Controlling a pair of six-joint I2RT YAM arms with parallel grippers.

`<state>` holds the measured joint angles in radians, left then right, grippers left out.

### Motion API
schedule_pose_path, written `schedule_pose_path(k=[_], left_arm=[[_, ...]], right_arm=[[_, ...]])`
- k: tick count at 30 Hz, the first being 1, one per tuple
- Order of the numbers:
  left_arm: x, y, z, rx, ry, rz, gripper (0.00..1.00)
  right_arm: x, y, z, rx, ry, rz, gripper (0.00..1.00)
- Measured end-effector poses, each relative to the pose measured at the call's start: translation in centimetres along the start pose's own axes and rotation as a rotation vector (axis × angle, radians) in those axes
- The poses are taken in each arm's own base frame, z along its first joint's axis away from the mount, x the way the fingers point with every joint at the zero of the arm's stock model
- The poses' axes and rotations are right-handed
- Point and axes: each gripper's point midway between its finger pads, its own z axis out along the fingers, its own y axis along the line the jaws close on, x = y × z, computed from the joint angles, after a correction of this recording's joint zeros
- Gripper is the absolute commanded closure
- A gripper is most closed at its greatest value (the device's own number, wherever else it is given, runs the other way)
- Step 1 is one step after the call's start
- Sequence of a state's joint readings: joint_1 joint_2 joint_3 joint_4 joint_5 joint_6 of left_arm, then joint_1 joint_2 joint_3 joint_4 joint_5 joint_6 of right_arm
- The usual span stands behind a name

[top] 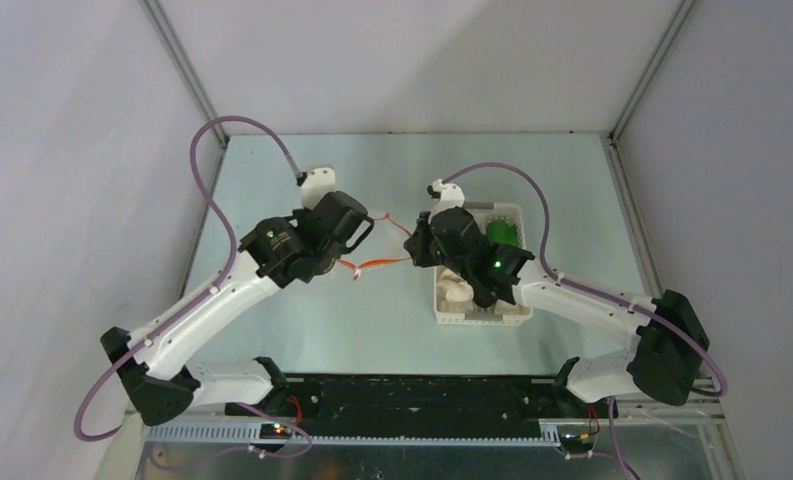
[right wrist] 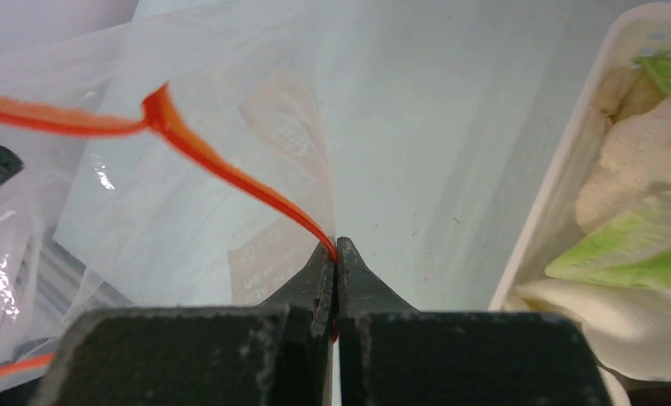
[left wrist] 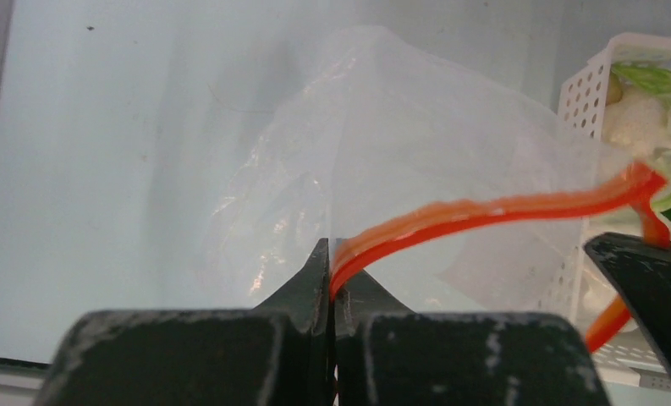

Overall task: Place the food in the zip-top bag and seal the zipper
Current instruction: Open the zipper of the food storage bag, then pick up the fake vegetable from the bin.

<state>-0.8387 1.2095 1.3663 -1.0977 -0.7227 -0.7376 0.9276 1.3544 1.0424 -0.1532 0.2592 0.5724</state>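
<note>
The left gripper [left wrist: 332, 254] and right gripper [right wrist: 335, 252] each pinch the thin red-orange zipper strip [left wrist: 501, 207] of the clear crinkly plastic bag [left wrist: 416, 127], above the table's [top: 372, 330] middle.

The zip-top bag [left wrist: 416, 144], clear, thin and crinkled, is held open just to the left of the white perforated basket [right wrist: 545, 203], as the top view shows it. The red-orange zipper [left wrist: 492, 207] runs along its near edge in a wavy line, kinking between the grippers. The food lies inside the basket: a bok choy [right wrist: 632, 254] with a pale green leaf and white stem, touching pale lumps [right wrist: 632, 156].
</note>
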Motion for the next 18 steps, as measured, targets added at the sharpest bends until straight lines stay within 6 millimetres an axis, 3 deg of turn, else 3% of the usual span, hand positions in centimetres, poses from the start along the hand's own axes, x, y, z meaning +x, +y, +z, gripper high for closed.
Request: schedule_pose_path(k=[3,5,6,8,10,15,18], left_arm=[[0.9,-0.7,0.7,0.023,0.020,0.008,1.00],[1.4,-1.1,1.1,0.033,0.033,0.010,1.00],[1.6,-1.3,1.3,0.036,0.037,0.010,1.00],[1.8,-1.7,1.7,0.033,0.043,0.008,1.00],[2.0,-2.2,2.3,0.025,0.051,0.013,1.00],[3.2,-3.3,4.0,-0.007,0.086,0.034,1.00],[3.9,-3.8,5.0,-0.024,0.105,0.048,1.00]], right_arm=[[0.8,0.4,0.9,-0.017,0.015,-0.011,0.85],[1.2,0.5,1.3,-0.022,0.025,-0.013,0.68],[1.4,0.5,1.3,-0.026,0.029,-0.014,0.55],[1.4,0.6,1.4,-0.034,0.028,-0.017,0.36],[1.2,0.8,1.3,-0.045,0.022,-0.019,0.22],[0.1,1.4,0.1,-0.102,0.019,-0.010,0.09],[-1.5,1.2,-1.4,-0.118,-0.008,0.010,0.01]])
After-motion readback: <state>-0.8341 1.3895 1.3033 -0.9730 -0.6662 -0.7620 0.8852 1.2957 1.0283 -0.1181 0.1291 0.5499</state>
